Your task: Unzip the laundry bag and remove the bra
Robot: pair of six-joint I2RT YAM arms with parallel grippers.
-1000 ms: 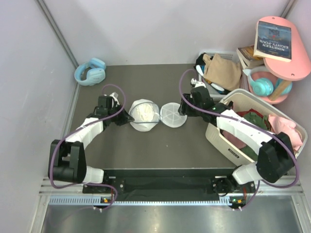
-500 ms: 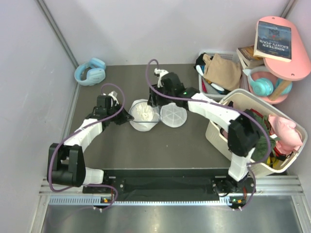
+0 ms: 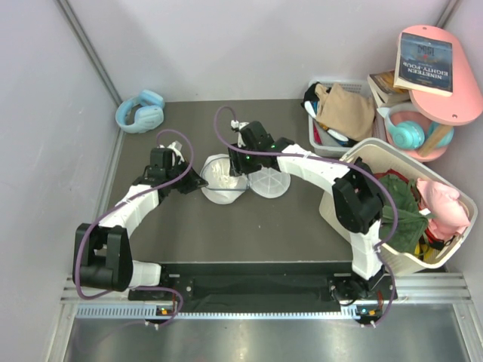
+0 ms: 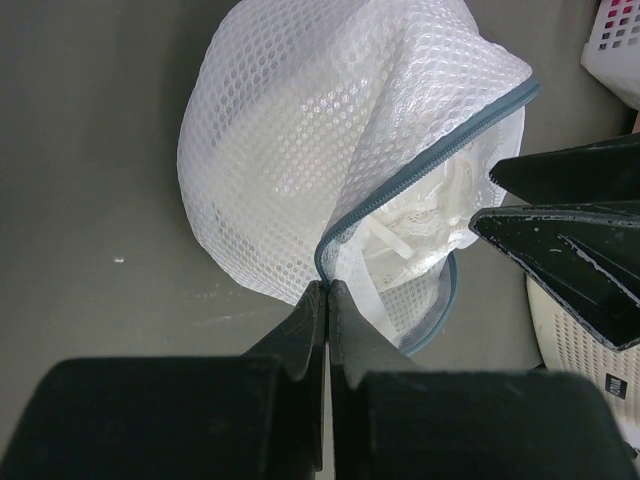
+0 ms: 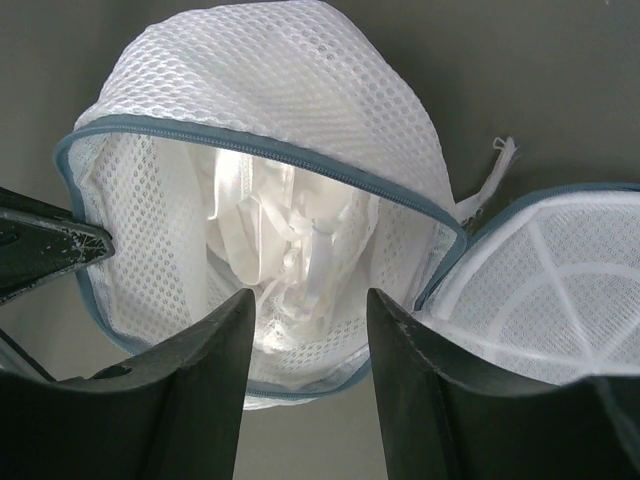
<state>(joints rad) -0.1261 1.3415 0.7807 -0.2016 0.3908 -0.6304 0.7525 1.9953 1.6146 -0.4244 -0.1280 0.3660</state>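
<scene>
The laundry bag (image 3: pixel 213 183) lies unzipped on the dark table, its mesh lid half (image 3: pixel 270 182) flopped out to the right. My left gripper (image 3: pixel 198 181) is shut on the bag's grey zip rim (image 4: pixel 327 290) at its left edge. The white mesh (image 4: pixel 290 140) bulges up beyond the pinched rim. Inside the opening sits the bra (image 5: pixel 290 250), a wad of white straps and lace, also seen in the left wrist view (image 4: pixel 425 215). My right gripper (image 3: pixel 240 167) hovers open at the mouth of the bag (image 5: pixel 280 90). Its midpoint (image 5: pixel 310 300) lies just in front of the bra, gripping nothing.
Blue headphones (image 3: pixel 140 111) lie at the back left. A small grey crate (image 3: pixel 326 130) with a tan cloth (image 3: pixel 346 109) stands at the back right. A big white basket (image 3: pixel 355 219) holds clothes and a pink garment (image 3: pixel 445 200). A pink shelf (image 3: pixel 453 98) carries a book.
My right arm has swung left, from beside the basket across the lid half to the bag's opening, and its jaws have narrowed a little. The left gripper keeps its hold.
</scene>
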